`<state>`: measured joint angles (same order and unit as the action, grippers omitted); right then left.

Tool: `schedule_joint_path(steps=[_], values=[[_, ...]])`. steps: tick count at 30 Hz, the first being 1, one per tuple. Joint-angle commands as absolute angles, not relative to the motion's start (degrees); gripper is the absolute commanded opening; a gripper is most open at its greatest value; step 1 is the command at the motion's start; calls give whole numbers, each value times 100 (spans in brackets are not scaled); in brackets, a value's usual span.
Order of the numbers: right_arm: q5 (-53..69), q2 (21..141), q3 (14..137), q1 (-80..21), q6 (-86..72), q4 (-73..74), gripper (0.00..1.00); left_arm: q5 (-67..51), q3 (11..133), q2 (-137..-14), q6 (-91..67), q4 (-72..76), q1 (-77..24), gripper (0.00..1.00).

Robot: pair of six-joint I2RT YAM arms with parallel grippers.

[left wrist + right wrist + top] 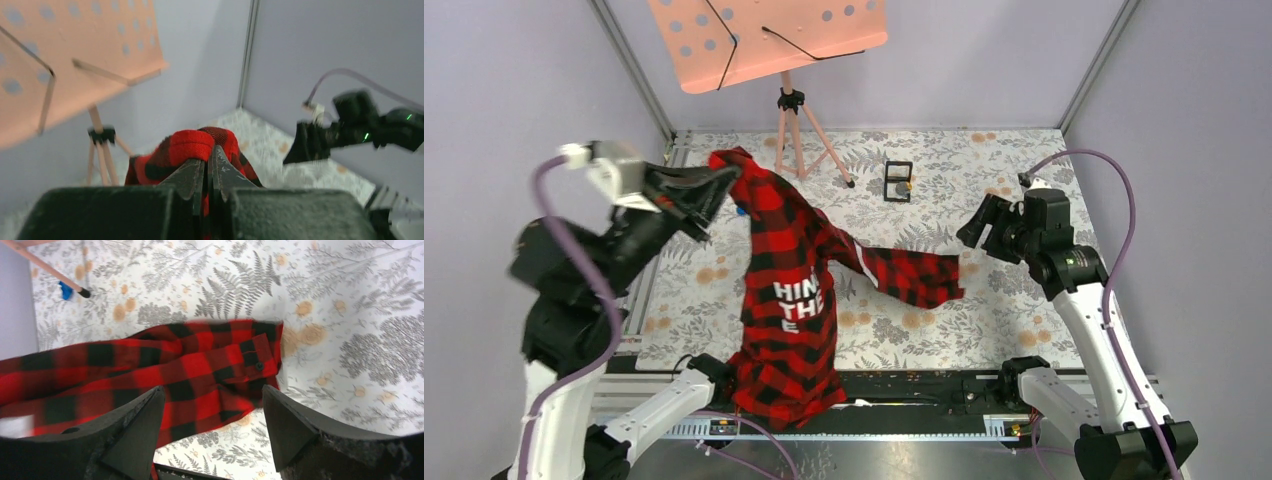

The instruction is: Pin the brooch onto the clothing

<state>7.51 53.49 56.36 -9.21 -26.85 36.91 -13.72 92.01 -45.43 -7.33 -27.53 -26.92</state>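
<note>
The red-and-black check shirt [776, 240] with white block letters hangs from my left gripper [722, 180], which is shut on a fold of it and holds it up at the back left. In the left wrist view the cloth [186, 145] bulges out between the shut fingers of the left gripper [209, 156]. The shirt's lower part drapes over the table's front edge. One sleeve [914, 274] lies out to the right on the mat. My right gripper [971, 231] is open and empty, hovering over the sleeve's cuff [257, 357]; its fingers [142, 417] are still well above the cloth. The brooch looks to be the small round piece at the black frame box.
A pink music stand [769, 35] on a tripod [796, 130] stands at the back. A small black square frame box [898, 181] lies at the back centre-right. A small blue object [65, 290] lies by a tripod foot. The floral mat [1014, 320] covers the table between grey walls.
</note>
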Motion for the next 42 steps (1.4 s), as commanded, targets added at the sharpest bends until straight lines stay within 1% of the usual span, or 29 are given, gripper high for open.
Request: schedule_joint_path(steps=[1, 4, 5, 7, 11, 15, 20, 25, 32, 36, 39, 42], values=[[1407, 5231, 5367, -897, -2562, 2875, 79, -1276, 8198, -4126, -712, -2390, -2689, 0], [2385, 5143, 4764, -934, -2646, 2219, 79, -1164, 7596, -3837, -602, -2221, -2689, 0], [2755, 5095, 4421, -981, -2722, 1768, 79, -1172, 7466, -3765, -543, -2189, -2689, 0], [3166, 4956, 4055, -1287, -2809, 1284, 79, -1169, 7340, -3691, -454, -2217, -2689, 0], [3026, 4628, 3386, -2663, -2850, 302, 79, -1207, 7405, -3804, -285, -2591, -2689, 0], [2665, 4599, 2893, -3467, -3308, -848, 77, -1433, 7436, -3870, -213, -2730, -2689, 0], [2086, 4978, 3028, -4196, -2917, -1109, 78, -1416, 7519, -3875, -195, -2843, -2689, 0], [1711, 5648, 3466, -4739, -2364, -978, 76, -1380, 7710, -3943, -151, -3014, -2689, 0], [659, 6473, 3593, -5726, -2035, -1237, 76, -1262, 8010, -4011, -67, -3174, -2689, 0], [85, 7118, 3775, -5832, -1760, -1246, 75, -1252, 8161, -4062, -44, -3254, -2688, 0], [-149, 7476, 3995, -5832, -1407, -1287, 75, -1273, 8240, -4103, -44, -3308, -2689, 0], [-354, 7832, 4271, -5835, -1222, -1341, 73, -1289, 8293, -4115, -44, -3330, -2689, 0]])
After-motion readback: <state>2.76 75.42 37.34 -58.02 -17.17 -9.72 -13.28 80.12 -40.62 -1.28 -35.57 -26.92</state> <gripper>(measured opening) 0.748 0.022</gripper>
